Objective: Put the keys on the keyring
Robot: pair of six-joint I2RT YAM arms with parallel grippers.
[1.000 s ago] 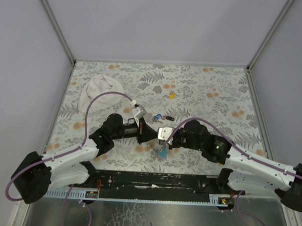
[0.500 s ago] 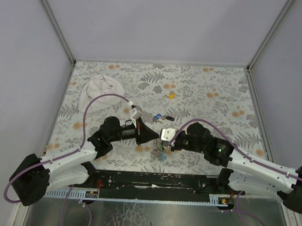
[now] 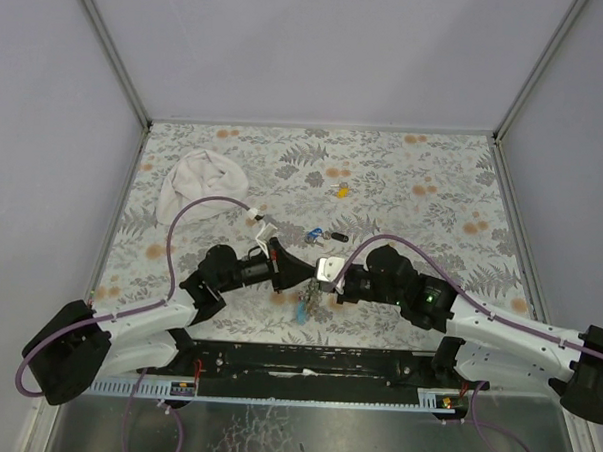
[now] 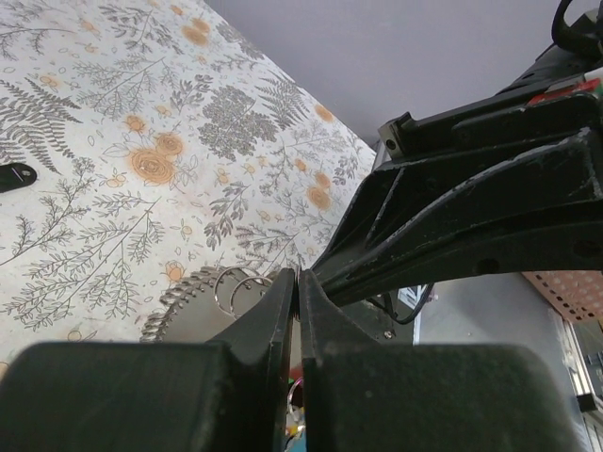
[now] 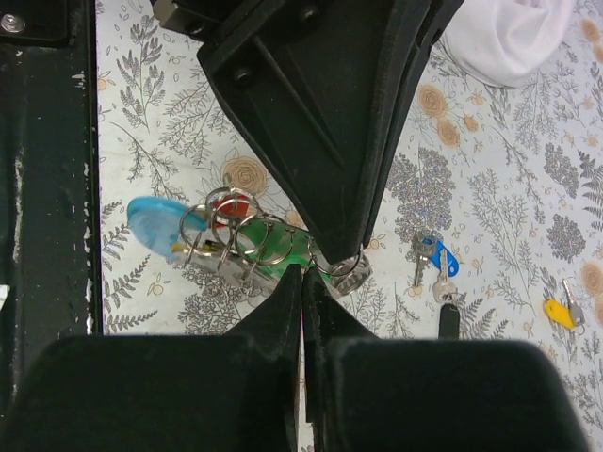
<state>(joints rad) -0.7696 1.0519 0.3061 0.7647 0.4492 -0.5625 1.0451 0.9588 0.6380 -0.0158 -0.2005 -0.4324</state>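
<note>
Centrally, your left gripper (image 5: 341,252) and right gripper (image 5: 301,275) pinched the grey-silver coiled keyring (image 5: 236,250), lying left-right in right-wrist view, blue end leftward.

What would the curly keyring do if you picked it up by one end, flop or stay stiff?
Probably flop: the keyring is a spiral coil, so it would likely sag and stretch. Its loose metal rings and light-blue piece would probably dangle and swing. Being round, it might roll if pushed.
</note>
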